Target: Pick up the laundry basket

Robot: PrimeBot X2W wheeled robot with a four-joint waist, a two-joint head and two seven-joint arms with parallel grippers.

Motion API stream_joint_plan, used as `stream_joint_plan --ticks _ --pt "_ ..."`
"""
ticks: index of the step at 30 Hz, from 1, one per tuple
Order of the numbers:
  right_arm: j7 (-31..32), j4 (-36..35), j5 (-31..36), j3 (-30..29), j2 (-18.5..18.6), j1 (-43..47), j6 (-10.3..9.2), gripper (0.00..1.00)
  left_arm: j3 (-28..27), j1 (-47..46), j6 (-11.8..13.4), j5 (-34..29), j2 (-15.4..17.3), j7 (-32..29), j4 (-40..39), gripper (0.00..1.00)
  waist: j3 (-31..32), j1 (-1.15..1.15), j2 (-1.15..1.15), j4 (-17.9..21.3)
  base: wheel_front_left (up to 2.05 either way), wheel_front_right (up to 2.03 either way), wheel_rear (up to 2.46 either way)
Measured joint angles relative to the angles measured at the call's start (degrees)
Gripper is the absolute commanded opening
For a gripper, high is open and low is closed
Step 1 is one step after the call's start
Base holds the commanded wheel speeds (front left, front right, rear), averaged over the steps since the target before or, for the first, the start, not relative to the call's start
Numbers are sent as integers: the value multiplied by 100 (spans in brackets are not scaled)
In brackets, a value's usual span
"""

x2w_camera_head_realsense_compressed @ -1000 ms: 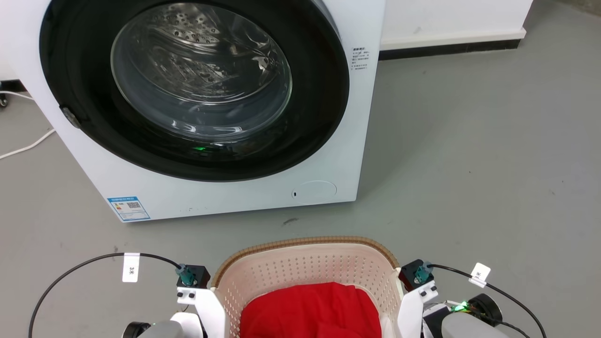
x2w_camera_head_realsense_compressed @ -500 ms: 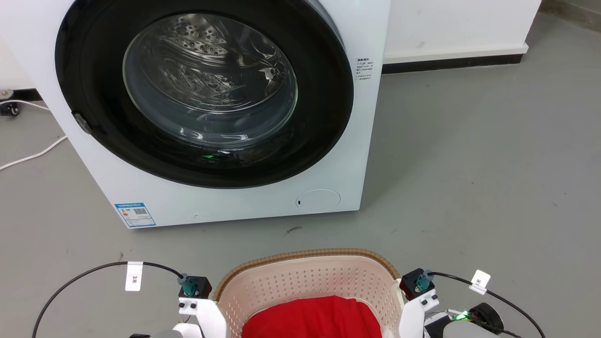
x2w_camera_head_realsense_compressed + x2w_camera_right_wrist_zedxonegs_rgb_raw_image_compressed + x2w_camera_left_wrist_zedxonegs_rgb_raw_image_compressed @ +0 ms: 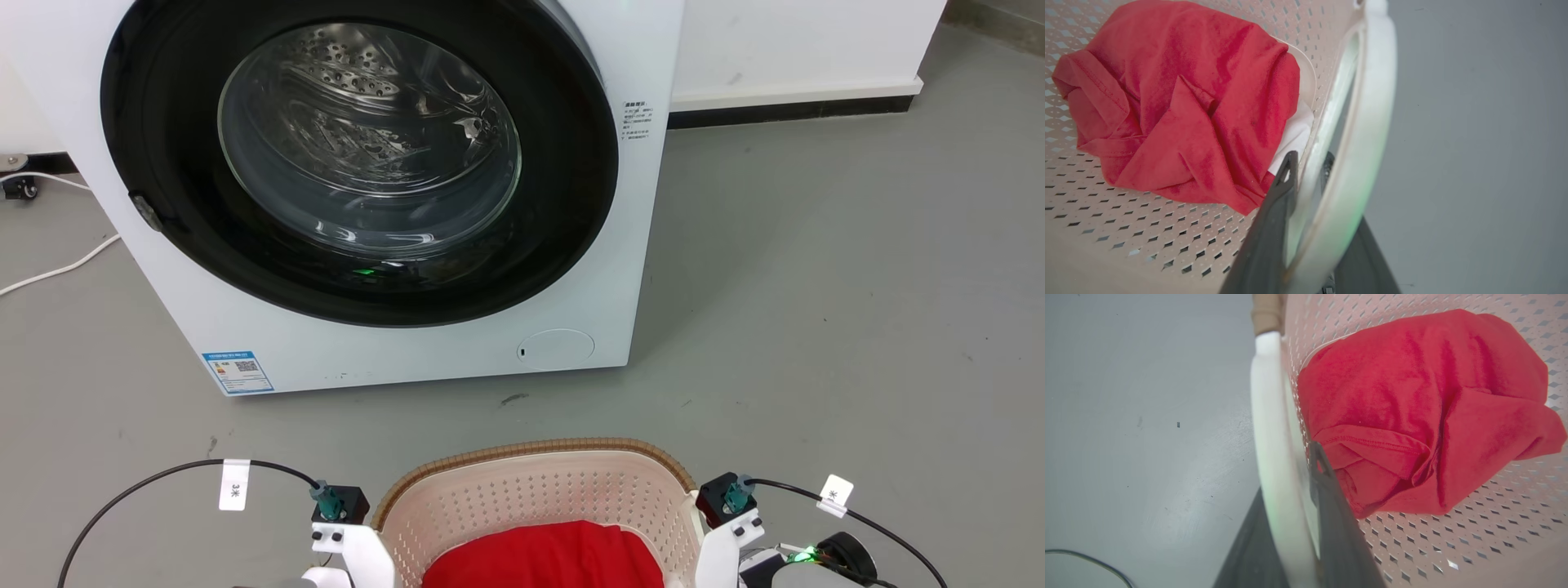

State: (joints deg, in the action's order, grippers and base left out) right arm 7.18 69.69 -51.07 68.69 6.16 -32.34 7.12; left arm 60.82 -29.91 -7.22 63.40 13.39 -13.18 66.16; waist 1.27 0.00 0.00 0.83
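The laundry basket (image 3: 539,490), cream perforated plastic with a brown woven-look rim, sits at the bottom centre of the head view with a red garment (image 3: 543,559) inside. My left gripper (image 3: 1290,486) is shut on the basket's white left handle (image 3: 1269,428), one finger inside the wall and one outside. Over on the other side, my right gripper (image 3: 1310,163) is shut on the white right handle (image 3: 1367,122) in the same way. Both wrists (image 3: 339,510) (image 3: 727,498) flank the basket. I cannot tell whether the basket touches the floor.
A white front-loading washing machine (image 3: 392,204) with a closed glass door stands just beyond the basket. Grey floor (image 3: 816,286) spreads to the right. A white cable (image 3: 57,269) lies at the far left, and black cables loop from both wrists.
The head camera has shifted, so the washer sits lower and further right in the picture. The basket and both wrists show lower in the frame, slightly farther from the washer's base. Both grips are unchanged.
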Motion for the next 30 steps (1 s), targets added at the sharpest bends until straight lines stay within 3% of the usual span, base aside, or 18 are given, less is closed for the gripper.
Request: stream_joint_plan --ticks 30 --pt "-83 54 -296 365 0 -58 0 0 382 -59 -1 441 26 77 44 0 -42 0 0 0 0 0 0"
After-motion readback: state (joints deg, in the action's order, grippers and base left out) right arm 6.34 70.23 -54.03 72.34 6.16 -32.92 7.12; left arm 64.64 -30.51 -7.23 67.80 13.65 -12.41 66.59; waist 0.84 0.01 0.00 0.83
